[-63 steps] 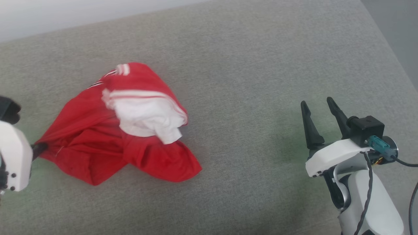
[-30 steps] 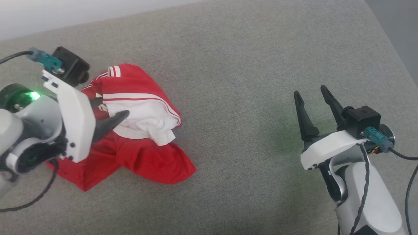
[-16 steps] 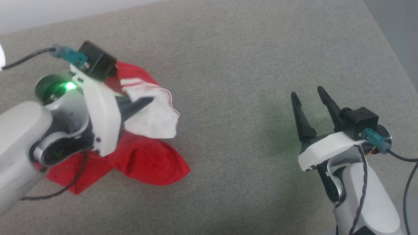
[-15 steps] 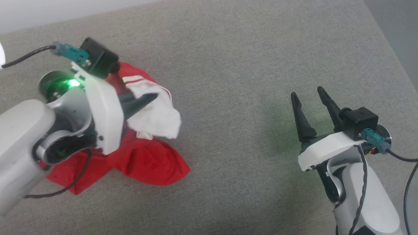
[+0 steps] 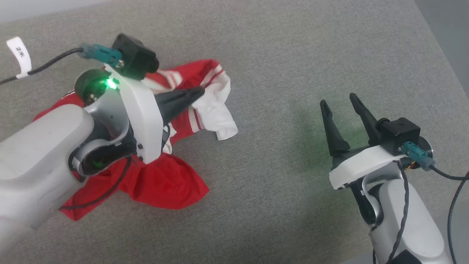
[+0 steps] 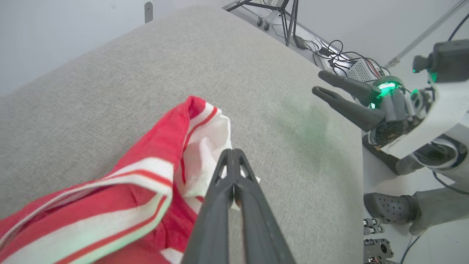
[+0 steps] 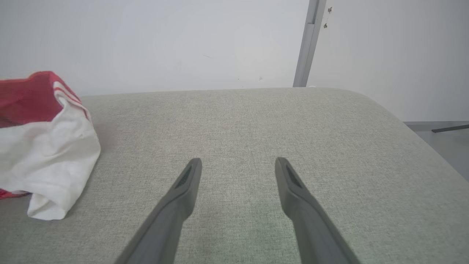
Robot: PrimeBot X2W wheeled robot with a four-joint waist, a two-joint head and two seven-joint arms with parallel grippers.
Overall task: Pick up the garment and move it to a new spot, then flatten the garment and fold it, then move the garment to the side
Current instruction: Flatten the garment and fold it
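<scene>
Long axis of garment (image 5: 172, 183) points toward right gripper (image 5: 338, 99), white sleeve (image 5: 216, 117) leading and now nearer it than before. Left gripper (image 5: 199, 92) fingers closed, apparently pinching the sleeve. Right fingers spread, empty.

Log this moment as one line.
left end effector: shut on garment | right end effector: open, empty | garment: crumpled, unflattened

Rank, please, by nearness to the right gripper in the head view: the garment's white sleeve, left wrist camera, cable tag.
1. white sleeve, middle, nearest the right gripper.
2. left wrist camera, upper left.
3. cable tag, far left edge.
</scene>
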